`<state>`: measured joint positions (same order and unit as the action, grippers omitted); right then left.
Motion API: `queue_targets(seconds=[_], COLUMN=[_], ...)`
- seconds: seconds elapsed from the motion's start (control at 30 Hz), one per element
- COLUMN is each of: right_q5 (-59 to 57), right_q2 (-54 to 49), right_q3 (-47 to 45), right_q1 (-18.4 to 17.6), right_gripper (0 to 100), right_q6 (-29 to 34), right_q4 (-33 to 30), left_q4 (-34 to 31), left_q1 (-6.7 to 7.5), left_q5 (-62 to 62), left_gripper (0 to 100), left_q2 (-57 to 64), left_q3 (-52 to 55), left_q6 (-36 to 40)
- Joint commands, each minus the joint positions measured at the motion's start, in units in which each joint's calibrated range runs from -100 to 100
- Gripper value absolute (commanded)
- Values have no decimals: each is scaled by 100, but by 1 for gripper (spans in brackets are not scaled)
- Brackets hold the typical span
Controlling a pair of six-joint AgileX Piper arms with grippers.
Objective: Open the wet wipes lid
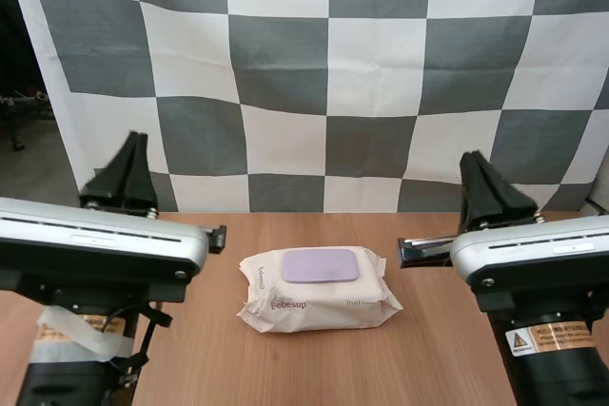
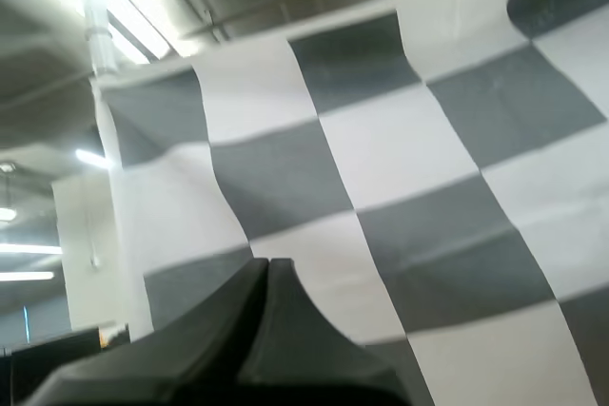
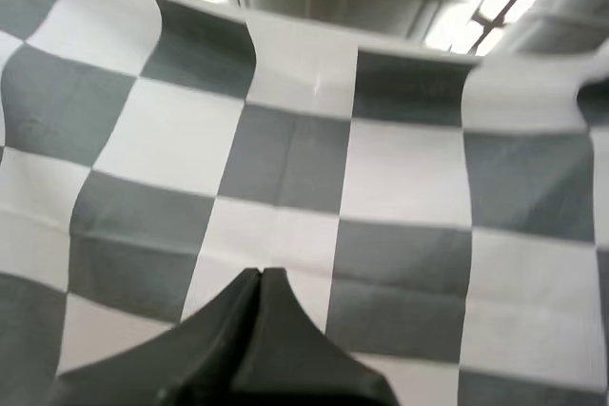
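Two arms are moving, one each side of the bench (image 1: 428,358).

High view: the pack (image 1: 285,306) lies flat mid-bench betw. the arms. Its lilac lid (image 1: 321,265) is on top, face up and down flat, i.e. not yet opened. The left gripper (image 1: 136,140) and right gripper (image 1: 470,159) both point up, well apart from the pack. Nothing touches it.

Left wrist view: the left gripper's (image 2: 268,263) fingers (image 2: 224,335) lie pressed together as one dark wedge, holding nothing.

Right wrist view: same story. The right gripper's (image 3: 260,273) fingers (image 3: 214,354) are closed tip to tip, empty.

Step in hand, as I read it: pre-approach, task not started.

Next move prob. calls for:
- tipping one arm down over the pack
- parting its fingers a little
- getting a tip under the lid's free edge

Can't tell which edge has the tab. The pack looks soft and light, so the other arm may need to pin it while the lid is flipped.
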<state>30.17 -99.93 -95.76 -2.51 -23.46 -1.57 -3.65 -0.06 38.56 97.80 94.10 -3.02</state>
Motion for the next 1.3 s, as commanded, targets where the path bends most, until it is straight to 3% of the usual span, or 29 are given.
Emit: queue_targets(seconds=[0.0, 0.17, 0.4, 0.47, 0.6, 0.67, 0.8, 0.9, 1.0, 1.17, 1.27], right_q5=[-3140, -5159, -9972, -10446, -10549, -10549, -10549, -10549, -10549, -10155, -9688], right_q2=[98, 1321, 3192, 3536, 4016, 4190, 4352, 4352, 4352, 4352, 4352], right_q3=[1114, 2977, 5141, 5335, 5370, 5370, 5370, 5370, 5370, 5042, 4571], right_q1=[-2, -2, -2, -2, -2, -2, -2, -2, -2, -2, -2], right_gripper=[0, 0, 0, 0, 0, 0, 0, 0, 0, 0, 0], right_q6=[-411, -494, -1076, -1076, -1076, -1076, -1087, -1087, -1087, -1220, -1323], right_q4=[-423, -1264, -1564, -1553, -1560, -1560, -1647, -1907, -2105, -2125, -2129], left_q4=[-195, -482, -391, -397, -452, -740, -854, -395, 527, 2741, 4270], left_q1=[-1, -1, -1, -1, -9, -83, -305, -465, -604, -896, -1078], left_q5=[-1448, -3660, -7816, -8723, -8989, -8987, -9028, -8791, -8701, -8866, -9991], left_gripper=[0, 0, 0, 0, 0, 0, 0, 0, 0, 0, 0], left_q2=[-577, -1921, -2890, -3031, -3317, -3583, -4088, -4424, -4830, -5401, -5522], left_q3=[-1196, -3175, -5296, -5493, -5182, -4948, -4535, -4036, -3460, -2894, -2861], left_q6=[-50, -339, -419, -483, -927, -1356, -676, -851, -1797, -3297, -4504])
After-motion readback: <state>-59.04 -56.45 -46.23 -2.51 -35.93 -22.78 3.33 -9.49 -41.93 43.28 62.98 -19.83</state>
